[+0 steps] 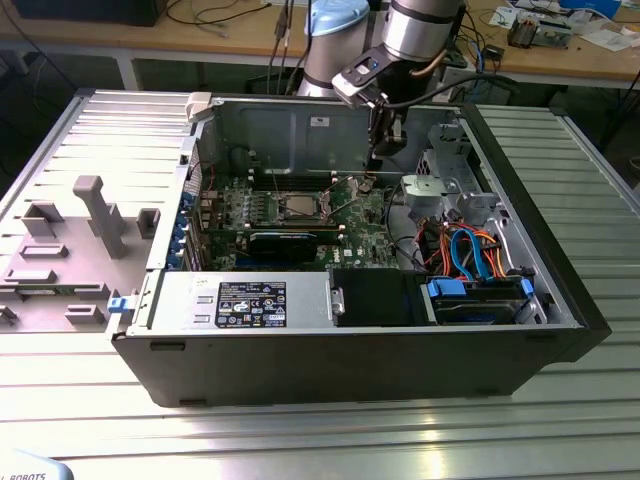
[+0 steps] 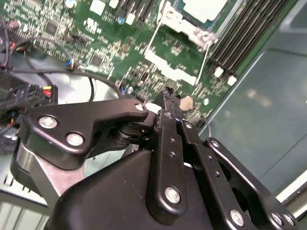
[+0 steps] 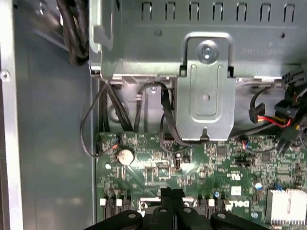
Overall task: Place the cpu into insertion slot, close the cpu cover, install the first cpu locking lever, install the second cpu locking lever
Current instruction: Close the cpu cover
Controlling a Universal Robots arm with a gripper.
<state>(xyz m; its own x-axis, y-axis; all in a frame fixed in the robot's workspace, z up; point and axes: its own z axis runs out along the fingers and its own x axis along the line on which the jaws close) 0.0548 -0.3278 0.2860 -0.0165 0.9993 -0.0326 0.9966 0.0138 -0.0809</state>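
cpu point(image 1: 298, 206) (flat dull silver-grey square chip) looks seated | black end effector point(image 2: 168, 100) closed, empty, near thin silvery wire lever point(image 2: 205, 60) | judged: push lever slowly, tip square, no slipping

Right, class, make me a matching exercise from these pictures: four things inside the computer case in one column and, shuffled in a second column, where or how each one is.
Things:
1. cpu
2. pincer
3. power supply box
4. blue and orange cables

Places or states:
A. silvery, with a dark label, nearest the exterior camera
B. in the middle of the green motherboard
C. to the exterior view's right of the motherboard
D. shut, tips over the motherboard beside the round coin cell

Pairs: 1-B, 2-D, 3-A, 4-C
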